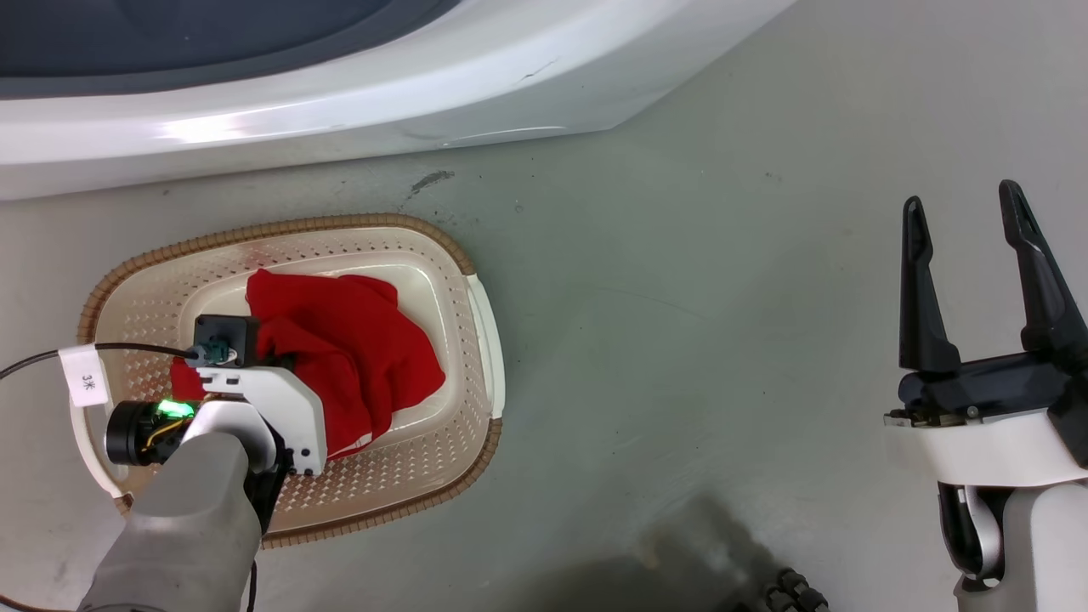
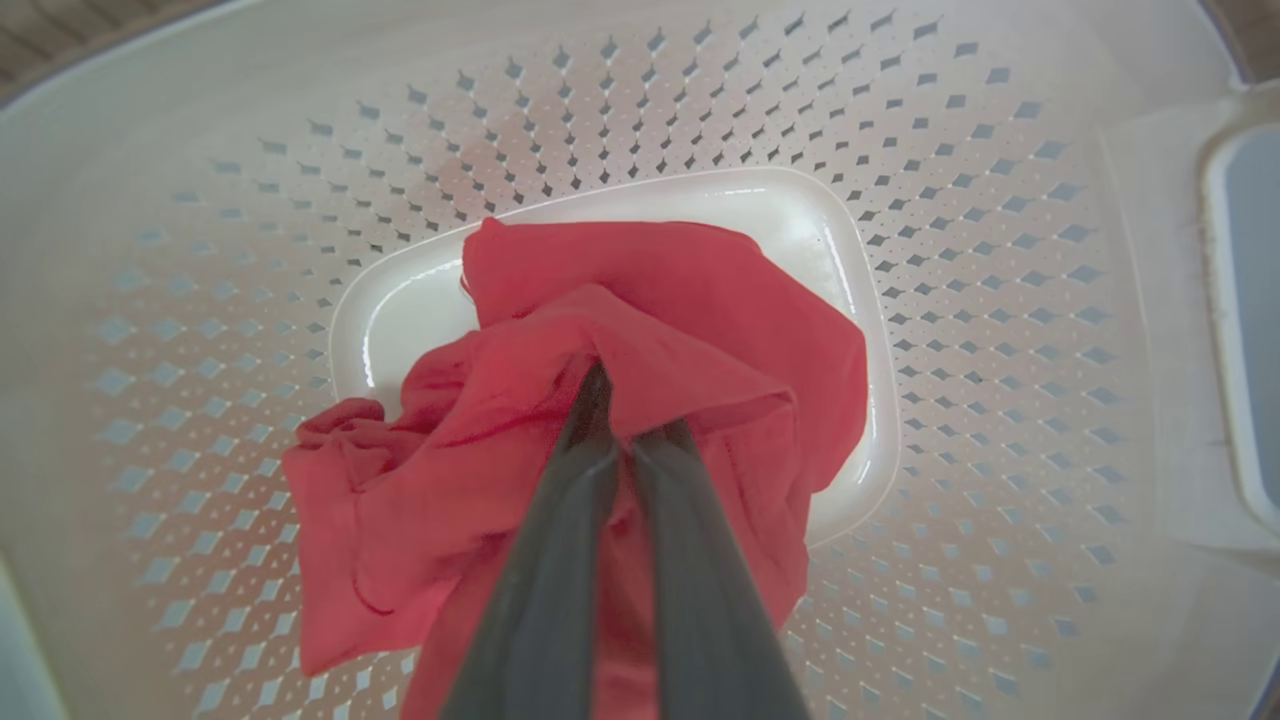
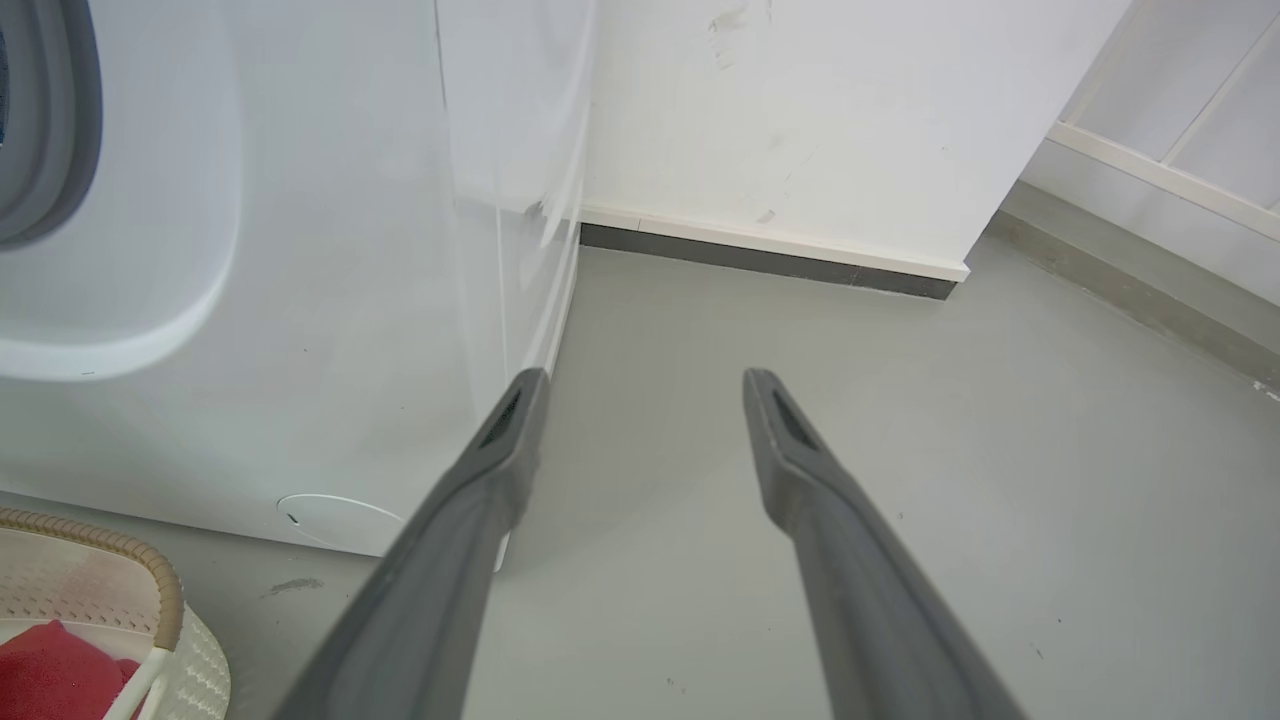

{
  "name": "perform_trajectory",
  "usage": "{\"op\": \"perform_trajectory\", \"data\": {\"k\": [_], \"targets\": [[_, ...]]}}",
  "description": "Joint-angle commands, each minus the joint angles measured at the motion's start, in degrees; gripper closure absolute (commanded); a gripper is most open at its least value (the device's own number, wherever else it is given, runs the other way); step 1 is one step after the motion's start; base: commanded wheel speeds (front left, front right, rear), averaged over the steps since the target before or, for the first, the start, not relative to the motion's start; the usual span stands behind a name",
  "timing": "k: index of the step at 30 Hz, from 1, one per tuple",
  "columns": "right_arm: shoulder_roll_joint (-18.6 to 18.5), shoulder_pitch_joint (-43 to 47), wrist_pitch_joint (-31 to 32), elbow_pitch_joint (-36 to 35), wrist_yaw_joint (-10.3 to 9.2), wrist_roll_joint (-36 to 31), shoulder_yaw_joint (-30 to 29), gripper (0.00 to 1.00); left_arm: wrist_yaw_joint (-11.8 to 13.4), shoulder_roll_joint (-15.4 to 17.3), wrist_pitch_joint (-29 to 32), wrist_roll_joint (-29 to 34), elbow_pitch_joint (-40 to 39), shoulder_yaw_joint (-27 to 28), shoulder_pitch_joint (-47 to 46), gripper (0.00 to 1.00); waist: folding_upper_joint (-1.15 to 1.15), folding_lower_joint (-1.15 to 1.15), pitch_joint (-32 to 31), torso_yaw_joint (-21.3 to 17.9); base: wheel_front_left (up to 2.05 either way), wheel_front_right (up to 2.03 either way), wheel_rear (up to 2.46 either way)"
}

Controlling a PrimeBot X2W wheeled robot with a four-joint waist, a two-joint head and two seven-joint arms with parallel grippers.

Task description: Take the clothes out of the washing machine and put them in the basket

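We see the left gripper (image 2: 628, 405) reaching down into the basket (image 1: 340, 223), its two fingers pressed together on a fold of the red garment (image 1: 357, 340). The cloth drapes over the fingertips and hides them. The garment lies crumpled on the basket's smooth bottom and spills onto the perforated wall on one side. From the head, the left wrist and its camera block block our sight of part of the cloth, and a black cable (image 1: 127, 347) with a white tag (image 1: 83, 384) crosses the basket's rim. The basket sits on the grey floor (image 1: 680, 340), just in front of the washing machine (image 1: 340, 127). The right gripper (image 1: 962, 197) hangs well off to the side over bare floor, fingers spread apart and holding nothing. Beyond it stand a white wall (image 3: 800, 100) and a dark skirting board (image 3: 760, 258).
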Motion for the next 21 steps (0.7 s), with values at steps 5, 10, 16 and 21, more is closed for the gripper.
{"op": "perform_trajectory", "data": {"k": [5, 10, 16, 21], "targets": [[0.1, -1.1, -0.1, 0.1, -0.04, 0.3, 0.1, 0.00, 0.7, -0.2, -0.6, -0.9, 0.8, 0.7, -1.2, 0.57, 0.00, -0.01, 0.7, 0.0, 0.00, 0.00, 0.00], [0.1, -1.3, -0.1, 0.8, -0.04, 0.3, 0.2, 0.00, 1.3, -0.6, -0.6, -0.9, 1.1, 0.3, -1.1, 0.00, 0.00, -0.01, -0.3, 0.5, 0.00, 0.00, 0.00], [0.1, -1.1, -0.1, 2.0, -0.04, 0.1, -0.1, 0.00, 1.2, -1.5, -1.0, -2.0, 1.3, 1.0, -0.3, 0.00, 0.00, -0.01, -3.8, 1.5, 0.00, 0.00, 0.00], [0.1, -0.7, -0.1, 3.2, -0.04, 0.5, 0.0, 0.00, 0.8, -1.5, -1.4, -2.0, 0.6, 1.3, 1.1, 0.00, 0.00, -0.01, -8.3, 2.7, 0.00, 0.00, 0.00]]}}
